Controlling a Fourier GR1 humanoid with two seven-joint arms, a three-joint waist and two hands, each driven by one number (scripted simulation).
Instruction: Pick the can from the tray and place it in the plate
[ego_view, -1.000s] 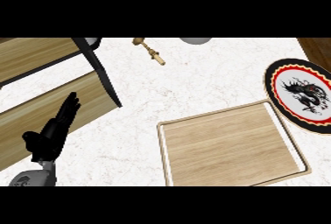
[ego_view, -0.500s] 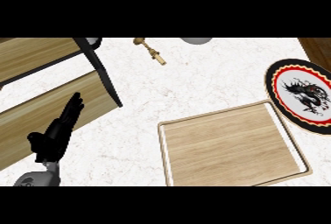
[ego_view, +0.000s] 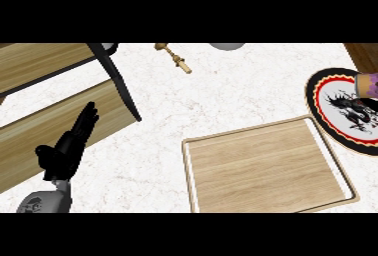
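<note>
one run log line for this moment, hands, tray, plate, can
left hand: open, resting at view's left | right hand: not in view | tray: nothing on it | plate: right edge | can: purple object at plate's rim, identity unclear

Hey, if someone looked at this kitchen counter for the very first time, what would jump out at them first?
Probably the plate at the right edge, with its red and black rim and dark drawing in the middle; something purple sits at its upper right, cut off by the view's edge. Next, the pale wooden tray at lower centre, with nothing on it. Then the black left hand, fingers straight, at lower left.
</note>
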